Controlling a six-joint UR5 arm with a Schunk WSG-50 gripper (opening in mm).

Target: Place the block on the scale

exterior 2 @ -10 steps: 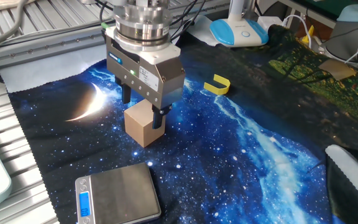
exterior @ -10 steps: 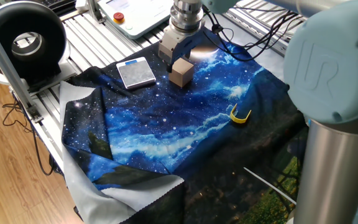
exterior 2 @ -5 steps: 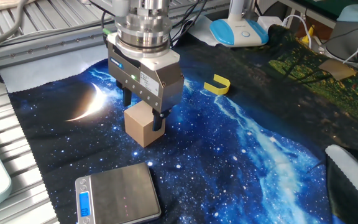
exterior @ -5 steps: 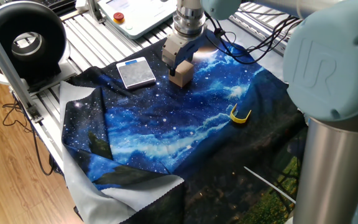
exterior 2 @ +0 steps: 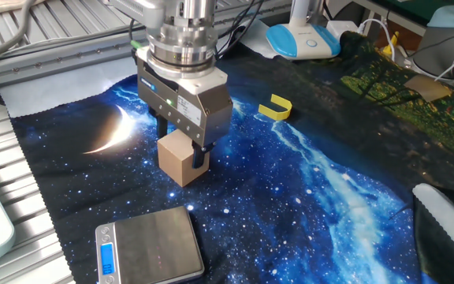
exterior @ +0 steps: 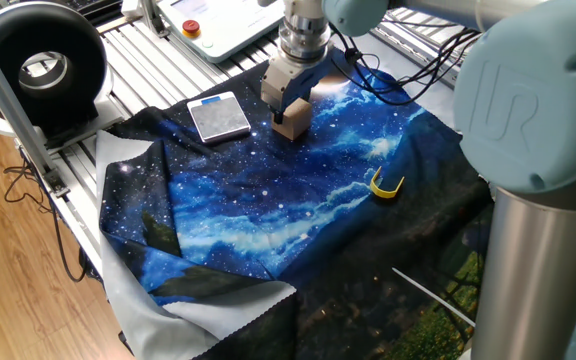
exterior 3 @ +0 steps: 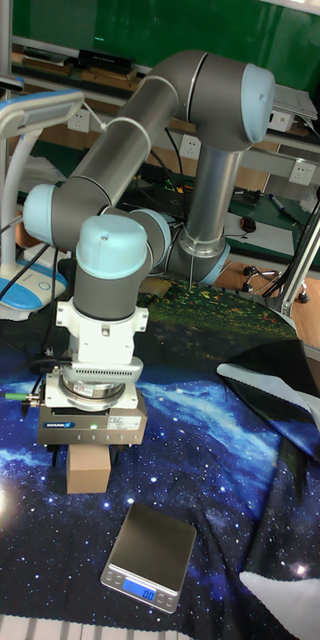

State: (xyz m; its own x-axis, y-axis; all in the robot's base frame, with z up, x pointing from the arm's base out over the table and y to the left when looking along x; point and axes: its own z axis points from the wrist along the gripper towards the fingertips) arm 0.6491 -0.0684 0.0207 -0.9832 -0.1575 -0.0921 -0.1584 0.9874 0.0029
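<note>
The block [exterior: 290,122] [exterior 2: 178,162] [exterior 3: 88,470], a tan wooden cube, rests on the starry blue cloth. My gripper [exterior: 286,108] [exterior 2: 181,147] [exterior 3: 88,455] is low over it, open, with one dark finger [exterior 2: 202,156] on each side of the cube's upper part. The scale [exterior: 218,117] [exterior 2: 152,244] [exterior 3: 150,555], a flat silvery square with a blue strip, lies on the cloth a short way from the block. Nothing lies on its platform.
A yellow curved clip [exterior: 386,185] [exterior 2: 275,107] lies on the cloth beyond the block. A white-and-blue rounded device [exterior 2: 304,39] [exterior 3: 10,290] stands at the cloth's edge. A black round unit [exterior: 38,65] sits at one table corner. The arm's grey column [exterior: 538,220] stands alongside.
The gripper has come down a little over the block, so its fingers now reach lower on the cube's sides. The block and the scale have not moved.
</note>
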